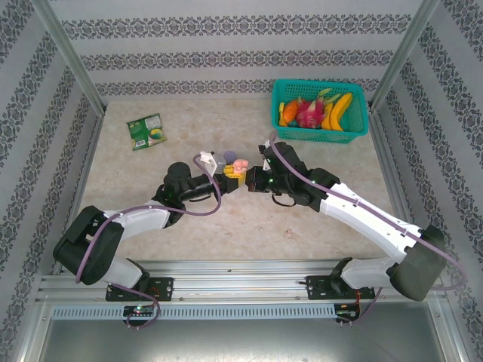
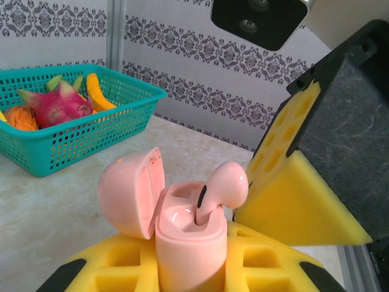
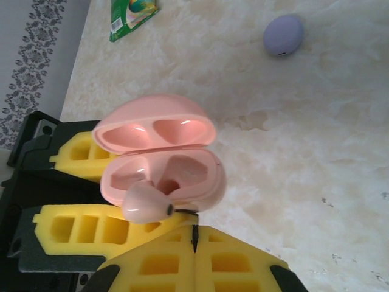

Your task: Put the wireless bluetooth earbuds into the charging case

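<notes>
My left gripper (image 2: 188,271) is shut on the pale pink charging case (image 2: 185,234), which stands upright between its yellow foam pads (image 2: 255,255). The case's lid (image 2: 130,191) hangs open to the left. One pale pink earbud (image 2: 225,182) stands with its stem down in the case's left-hand slot and its round head sticking out above the rim. The slot beside it looks empty. My right gripper (image 3: 194,249) is shut, pad against pad. Its tips sit just short of the earbud (image 3: 146,204), with nothing held between them. From above, both grippers (image 1: 226,178) (image 1: 253,179) meet at the case (image 1: 240,164) in mid-table.
A closed lilac case (image 3: 283,34) lies on the marble table just beyond the grippers. A green packet (image 1: 146,130) lies far left. A teal basket (image 1: 319,111) of toy fruit stands at the far right, near the patterned walls.
</notes>
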Robot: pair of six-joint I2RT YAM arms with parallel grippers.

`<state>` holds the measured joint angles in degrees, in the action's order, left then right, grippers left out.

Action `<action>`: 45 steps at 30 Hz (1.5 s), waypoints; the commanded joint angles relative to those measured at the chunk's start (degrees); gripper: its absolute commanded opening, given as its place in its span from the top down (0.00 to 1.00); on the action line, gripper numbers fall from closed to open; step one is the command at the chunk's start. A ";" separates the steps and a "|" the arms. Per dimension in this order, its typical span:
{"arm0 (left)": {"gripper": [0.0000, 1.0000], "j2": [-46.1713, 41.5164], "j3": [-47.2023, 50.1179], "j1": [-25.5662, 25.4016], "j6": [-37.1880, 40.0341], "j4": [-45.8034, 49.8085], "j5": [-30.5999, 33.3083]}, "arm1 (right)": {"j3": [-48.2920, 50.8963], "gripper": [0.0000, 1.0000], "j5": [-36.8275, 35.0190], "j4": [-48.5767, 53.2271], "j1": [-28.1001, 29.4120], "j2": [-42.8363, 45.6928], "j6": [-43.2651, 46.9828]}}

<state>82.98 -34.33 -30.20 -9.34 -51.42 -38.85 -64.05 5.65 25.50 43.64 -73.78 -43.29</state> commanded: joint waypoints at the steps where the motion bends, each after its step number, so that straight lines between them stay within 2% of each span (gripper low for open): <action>1: 1.00 -1.18 -1.51 0.84 -0.59 -0.20 -1.55 | -2.71 1.00 1.05 -1.41 0.54 -0.31 -0.46; 27: 1.00 -0.84 -1.28 0.84 -0.61 0.45 -2.44 | -10.05 1.00 5.46 -3.58 0.92 -7.37 -0.57; 34: 1.00 -0.98 -0.99 0.84 -0.24 0.34 -1.67 | -6.89 1.00 4.46 -3.06 -0.30 -1.71 -1.16; 42: 1.00 -1.24 -0.13 0.84 0.12 -0.27 0.97 | -2.95 0.99 3.19 -1.26 -5.18 6.97 -1.87; 45: 1.00 -1.76 0.45 0.84 0.12 -0.53 2.86 | 1.35 0.94 1.31 -0.05 -8.66 9.51 -2.49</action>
<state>82.98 -34.33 -29.50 -9.50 -50.17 -38.00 -66.37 9.61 22.92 37.19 -65.49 -44.86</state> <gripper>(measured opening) 0.208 0.063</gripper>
